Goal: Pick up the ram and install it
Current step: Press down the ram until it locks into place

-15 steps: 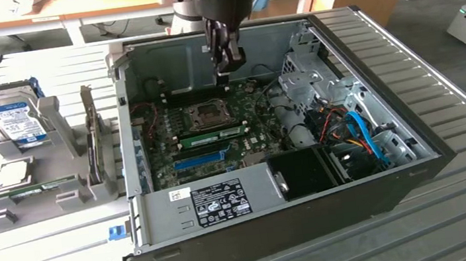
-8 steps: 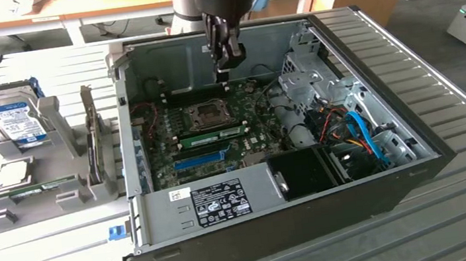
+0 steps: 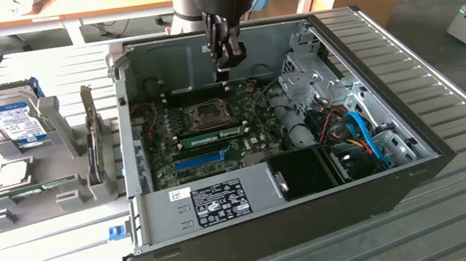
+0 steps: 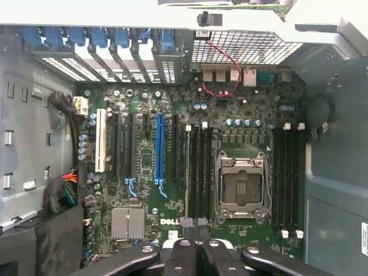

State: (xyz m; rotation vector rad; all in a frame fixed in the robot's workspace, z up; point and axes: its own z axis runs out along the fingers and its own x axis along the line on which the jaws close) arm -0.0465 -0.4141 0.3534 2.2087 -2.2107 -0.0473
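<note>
My gripper (image 3: 224, 75) hangs shut above the motherboard (image 3: 257, 142), inside the open computer case (image 3: 272, 232), with nothing visible between its fingers. A green ram stick (image 3: 215, 134) stands in a slot just in front of the CPU socket (image 3: 210, 111), below and apart from the gripper. In the wrist view the shut gripper (image 4: 194, 223) points down at the black memory slots (image 4: 201, 172) beside the CPU socket (image 4: 241, 187). The ram (image 4: 187, 172) shows there as a thin pale edge in the outermost slot. Another green stick (image 3: 42, 188) lies in the grey holder (image 3: 12, 214) outside the case.
A silver hard drive (image 3: 18, 120) with a blue label leans in the grey holder at the exterior view's left. A long blue slot (image 3: 199, 159) crosses the board. Blue and orange cables (image 3: 360, 135) and a black fan housing (image 3: 309, 171) fill the case's right side. The case walls enclose the board.
</note>
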